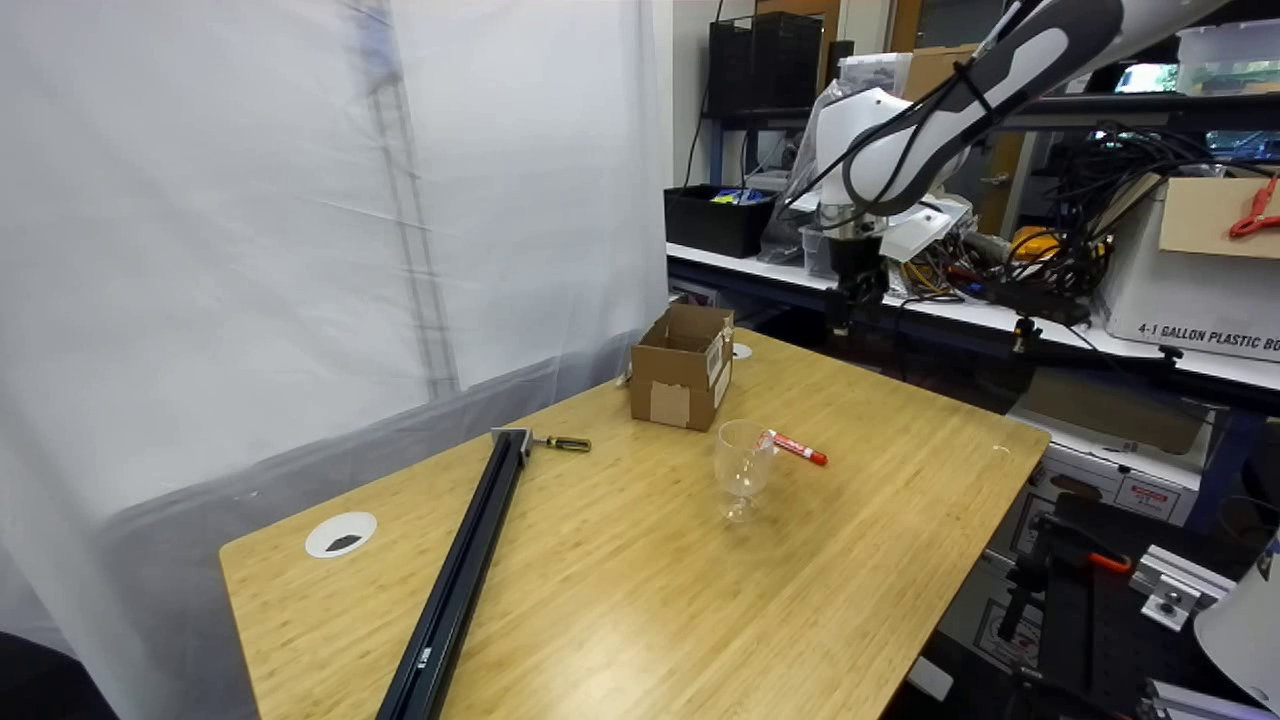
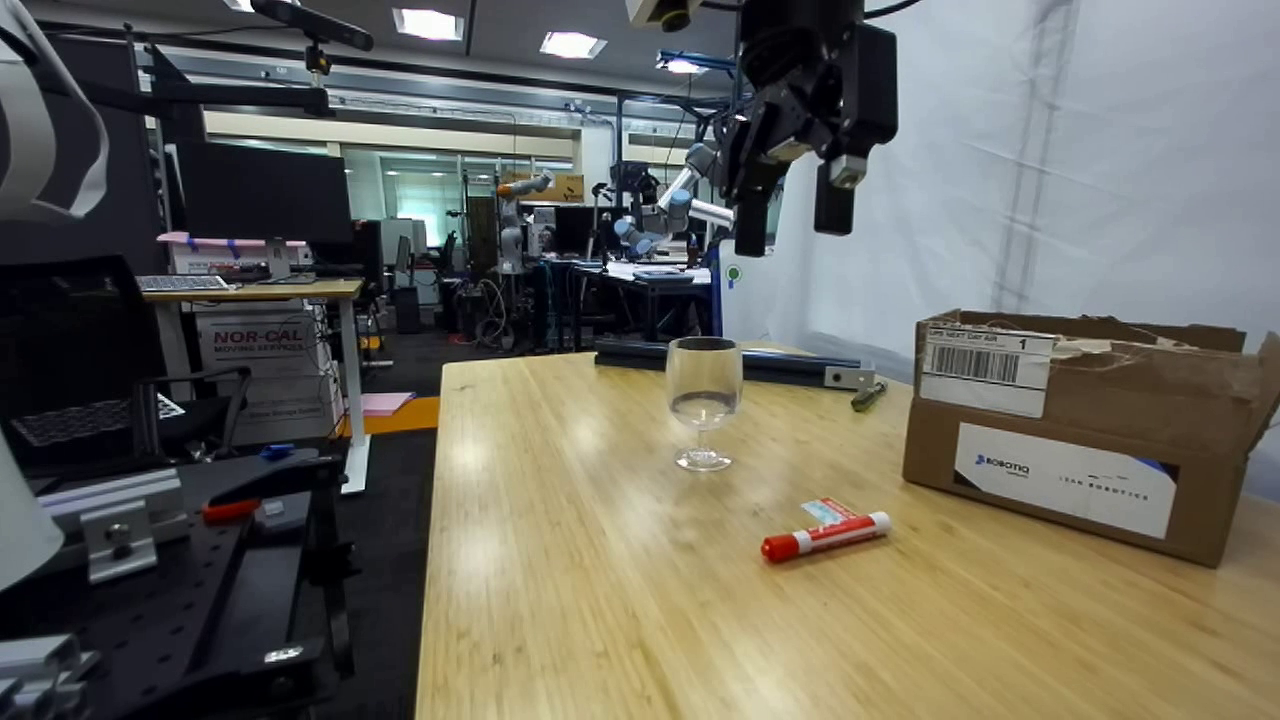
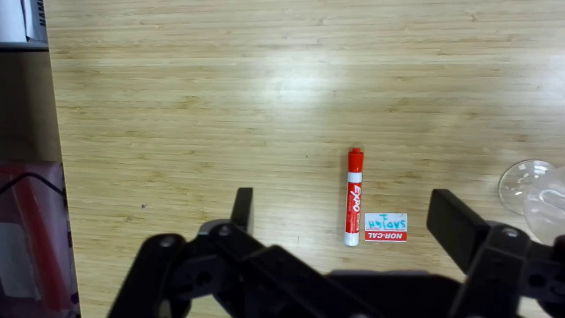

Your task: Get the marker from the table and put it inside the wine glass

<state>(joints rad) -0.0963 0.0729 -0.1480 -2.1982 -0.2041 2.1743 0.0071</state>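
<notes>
The red marker (image 3: 353,207) with a white end lies flat on the light-wood table (image 3: 176,110), shown also in an exterior view with its red cap (image 2: 782,547) toward the near side. The clear wine glass (image 2: 703,385) stands upright on the table, apart from the marker; at the right edge of the wrist view only its foot (image 3: 521,185) and part of its bowl show. High above the tabletop, my gripper (image 2: 793,232) points down, fingers wide apart with nothing between them. From the wrist, the marker appears below, between the two fingertips (image 3: 242,205).
An open cardboard box (image 2: 1060,440) sits on the table beyond the marker. A long black bar (image 1: 465,570) and a small screwdriver (image 1: 567,443) lie farther along it. A small red-and-white label (image 3: 386,227) is right beside the marker. The table's edge runs down the left of the wrist view.
</notes>
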